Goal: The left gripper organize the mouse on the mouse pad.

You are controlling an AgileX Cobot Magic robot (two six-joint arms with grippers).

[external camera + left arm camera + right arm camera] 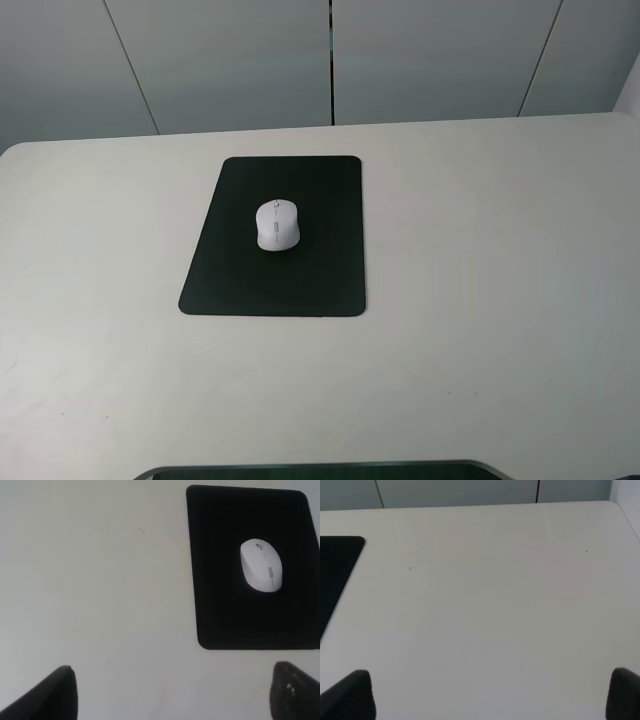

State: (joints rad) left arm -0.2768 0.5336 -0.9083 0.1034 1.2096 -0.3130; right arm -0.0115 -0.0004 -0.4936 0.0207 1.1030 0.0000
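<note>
A small white mouse (277, 224) rests on the black mouse pad (240, 285), a little above the pad's middle in the exterior high view. Neither arm shows in that view. In the left wrist view the mouse (261, 565) lies on the mouse pad (220, 610), well away from my left gripper (172, 695); its two dark fingertips (55, 697) stand far apart over bare table with nothing between them. My right gripper (490, 697) is open too, its fingertips (352, 697) wide apart over bare white table, and a corner of the pad (335, 565) shows beside it.
The white table (480, 300) fills the scene. Its far edge meets grey wall panels (330, 60). A dark rounded edge (320, 470) shows at the near side of the table.
</note>
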